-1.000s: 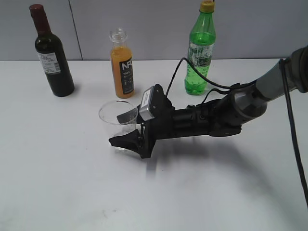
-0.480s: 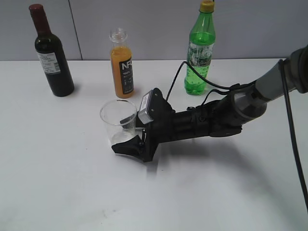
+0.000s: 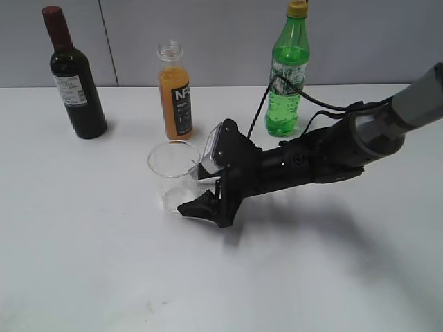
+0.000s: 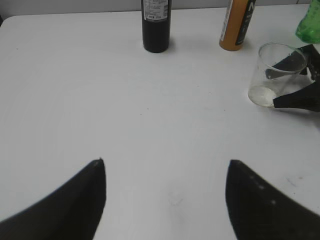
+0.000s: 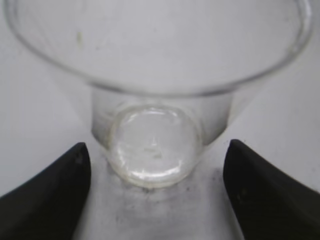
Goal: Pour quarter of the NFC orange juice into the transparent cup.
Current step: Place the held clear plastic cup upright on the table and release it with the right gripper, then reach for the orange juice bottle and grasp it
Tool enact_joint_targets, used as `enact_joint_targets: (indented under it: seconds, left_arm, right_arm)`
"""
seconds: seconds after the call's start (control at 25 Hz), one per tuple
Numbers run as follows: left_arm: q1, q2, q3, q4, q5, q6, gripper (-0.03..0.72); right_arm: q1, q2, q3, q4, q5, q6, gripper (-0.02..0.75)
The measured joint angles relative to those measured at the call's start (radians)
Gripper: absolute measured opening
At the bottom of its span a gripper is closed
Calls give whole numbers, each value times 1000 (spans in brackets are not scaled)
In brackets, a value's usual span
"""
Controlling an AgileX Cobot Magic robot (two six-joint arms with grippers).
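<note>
The transparent cup [image 3: 172, 173] stands upright and empty at the table's middle. It also shows in the left wrist view [image 4: 265, 75] and fills the right wrist view [image 5: 150, 65]. My right gripper [image 3: 188, 188] is open, one finger on each side of the cup's base [image 5: 152, 150], with gaps on both sides. The NFC orange juice [image 3: 175, 93] stands uncapped behind the cup, apart from it, and shows in the left wrist view [image 4: 237, 25]. My left gripper [image 4: 165, 167] is open and empty over bare table, out of the exterior view.
A dark wine bottle [image 3: 75, 76] stands at the back left. A green soda bottle [image 3: 287, 72] stands at the back right, behind my right arm. A black cable loops from the arm past the soda bottle. The table top [image 3: 104, 263] is white.
My right gripper has drawn back to the right and a little toward the front, so its fingers reach less far round the cup. The cup stays upright in about the same spot.
</note>
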Motion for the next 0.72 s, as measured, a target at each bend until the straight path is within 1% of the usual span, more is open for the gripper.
enact_joint_targets:
  seconds: [0.12, 0.4, 0.48, 0.6, 0.72]
  left_arm:
    - [0, 0, 0, 0, 0, 0, 569]
    - [0, 0, 0, 0, 0, 0, 569]
    - [0, 0, 0, 0, 0, 0, 569]
    - [0, 0, 0, 0, 0, 0, 569]
    - [0, 0, 0, 0, 0, 0, 569]
  right_arm:
    - [0, -26, 14, -78, 57, 48, 633]
    - [0, -93, 17, -227, 131, 239, 620]
    - [0, -120, 17, -283, 172, 318, 615]
    - [0, -162, 18, -400, 227, 438, 610]
    - [0, -206, 18, -484, 251, 545, 603]
